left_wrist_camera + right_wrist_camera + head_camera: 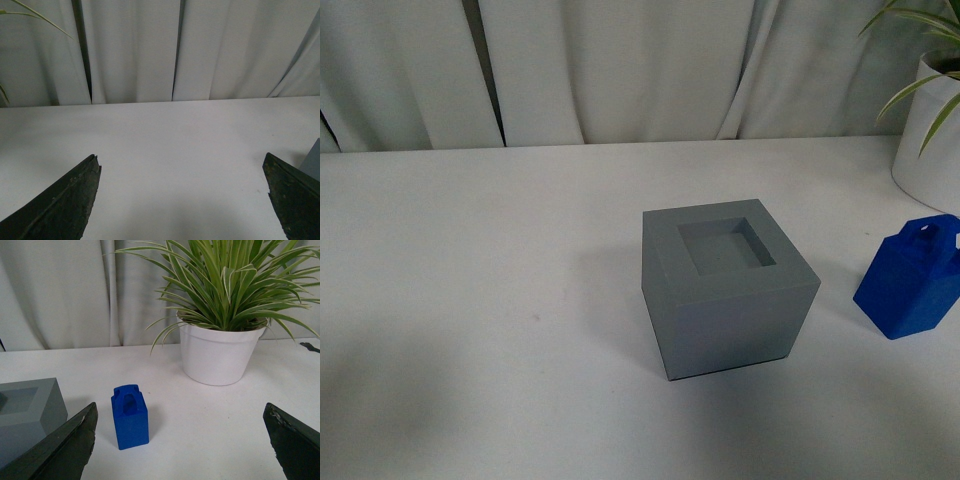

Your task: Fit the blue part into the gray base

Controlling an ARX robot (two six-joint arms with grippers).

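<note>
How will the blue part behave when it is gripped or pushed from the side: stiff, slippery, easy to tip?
The blue part looks like rigid plastic, so it probably will not bend under the jaws. It stands upright, taller than wide, so a high push may tip it. Its flat, smooth sides might slip a little, but should not roll.

Lighting soft, even and diffuse, no glare; faint shadows on white table point(470, 250) beside gray base point(725, 290) and beside blue part point(130, 417) ahead of right pincer point(180, 409); pincer's near fingers point(60, 450) dark, slightly soft.
</note>
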